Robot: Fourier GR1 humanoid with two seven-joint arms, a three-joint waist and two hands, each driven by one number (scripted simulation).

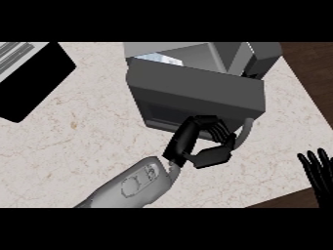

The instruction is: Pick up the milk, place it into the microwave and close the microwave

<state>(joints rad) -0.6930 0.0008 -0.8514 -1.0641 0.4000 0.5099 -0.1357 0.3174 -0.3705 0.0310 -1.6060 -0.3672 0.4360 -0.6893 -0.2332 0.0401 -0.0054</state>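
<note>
One milk carton [161, 59] is glimpsed inside the microwave [230, 52], beyond the ajar door [196, 90], against which the nearer left hand [201, 142] is set, fingers curled on nothing; the open right hand [326, 177] is rested aside.

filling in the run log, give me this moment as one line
left robot hand: at microwave door | door: ajar | right robot hand: open, resting at right edge
</note>
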